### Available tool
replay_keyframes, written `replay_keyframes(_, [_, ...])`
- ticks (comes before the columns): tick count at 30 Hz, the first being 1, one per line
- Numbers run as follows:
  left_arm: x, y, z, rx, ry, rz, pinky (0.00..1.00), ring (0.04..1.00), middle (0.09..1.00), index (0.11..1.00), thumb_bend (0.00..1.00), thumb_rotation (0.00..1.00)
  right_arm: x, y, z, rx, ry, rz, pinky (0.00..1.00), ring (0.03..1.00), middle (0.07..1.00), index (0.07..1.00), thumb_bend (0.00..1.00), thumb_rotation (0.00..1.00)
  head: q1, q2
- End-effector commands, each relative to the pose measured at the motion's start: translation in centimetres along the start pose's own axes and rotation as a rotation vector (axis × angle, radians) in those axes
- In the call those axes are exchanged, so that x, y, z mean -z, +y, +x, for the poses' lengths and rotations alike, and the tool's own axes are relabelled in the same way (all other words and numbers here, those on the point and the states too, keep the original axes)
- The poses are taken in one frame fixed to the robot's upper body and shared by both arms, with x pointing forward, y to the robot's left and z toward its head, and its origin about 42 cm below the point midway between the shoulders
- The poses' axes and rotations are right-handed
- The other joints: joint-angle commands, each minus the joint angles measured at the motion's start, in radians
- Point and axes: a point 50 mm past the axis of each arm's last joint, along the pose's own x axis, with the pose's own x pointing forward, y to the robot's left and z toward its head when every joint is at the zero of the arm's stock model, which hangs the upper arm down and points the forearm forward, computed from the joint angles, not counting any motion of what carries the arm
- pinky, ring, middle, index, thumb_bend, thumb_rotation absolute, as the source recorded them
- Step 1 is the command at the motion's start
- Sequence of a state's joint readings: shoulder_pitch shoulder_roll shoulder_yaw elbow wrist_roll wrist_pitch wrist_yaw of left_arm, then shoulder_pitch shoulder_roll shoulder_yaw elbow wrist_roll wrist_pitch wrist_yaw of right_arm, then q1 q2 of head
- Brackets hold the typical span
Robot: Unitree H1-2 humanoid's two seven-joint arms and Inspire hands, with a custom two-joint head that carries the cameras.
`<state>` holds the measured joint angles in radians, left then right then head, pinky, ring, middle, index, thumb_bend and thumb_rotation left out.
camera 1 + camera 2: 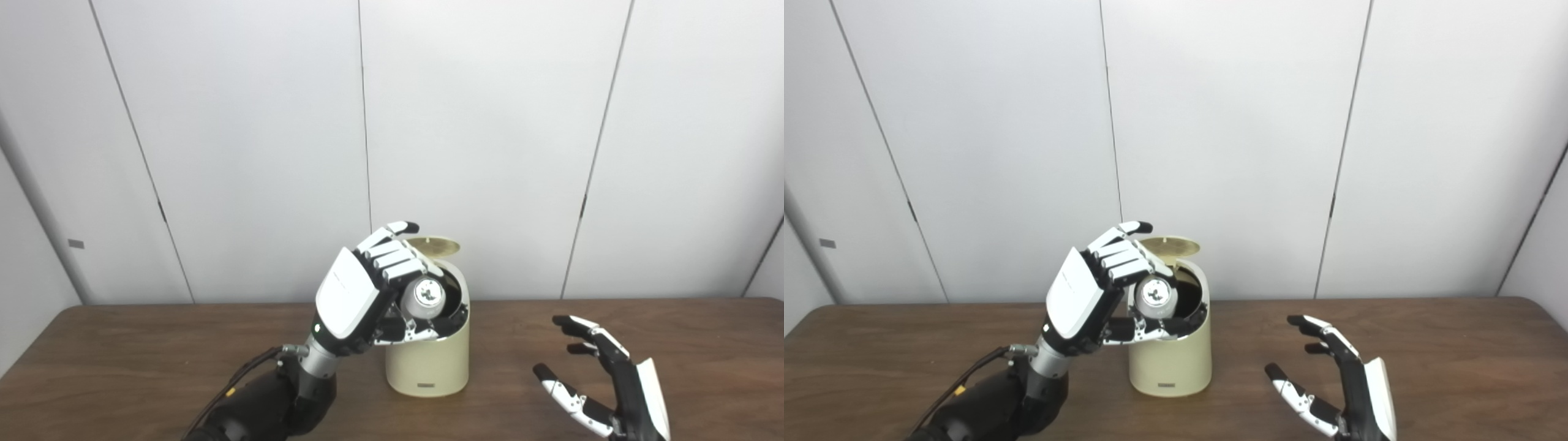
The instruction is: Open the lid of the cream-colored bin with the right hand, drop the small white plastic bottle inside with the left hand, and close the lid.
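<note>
The cream-colored bin (429,361) stands on the table at the centre, its round lid (436,246) tipped up at the back and the dark opening exposed. My left hand (361,294) is raised at the bin's left rim, shut on the small white plastic bottle (424,298). The bottle lies sideways over the opening, its end facing the cameras. My right hand (603,380) is held above the table at the bin's right, apart from it, open with fingers spread and nothing in it.
The brown wooden table (153,355) stretches to both sides of the bin. White wall panels (245,122) close off the back. A black cable (245,370) runs along my left forearm.
</note>
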<state>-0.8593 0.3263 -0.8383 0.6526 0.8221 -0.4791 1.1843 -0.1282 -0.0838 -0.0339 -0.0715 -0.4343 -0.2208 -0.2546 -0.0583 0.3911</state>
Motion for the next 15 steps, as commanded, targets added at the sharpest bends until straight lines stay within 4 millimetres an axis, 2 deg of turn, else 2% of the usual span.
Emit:
replay_keyframes(1, [0.9, 0.6, 1.3, -0.08, 0.009, 0.022, 0.72, 0.513, 0.483, 0.458, 0.5, 0.0, -1.6, -0.1, 1.1, 0.021, -0.067, -0.001, 0.63, 0.749, 0.757, 0.695, 0.3, 0.28, -0.001, 0.0])
replay_keyframes(7, [1.7, 0.0, 0.3, -0.052, 0.068, 0.037, 0.71, 0.559, 0.475, 0.437, 0.5, 0.0, -2.0, 0.2, 1.1, 0.025, -0.057, 0.01, 0.63, 0.751, 0.755, 0.693, 0.3, 0.27, -0.004, 0.0])
replay_keyframes(15, [1.9, 0.4, 0.9, -0.062, 0.041, 0.045, 0.72, 0.557, 0.477, 0.437, 0.5, 0.0, -1.7, 0.3, 1.3, 0.024, -0.057, 0.007, 0.64, 0.757, 0.759, 0.704, 0.31, 0.31, -0.004, -0.008])
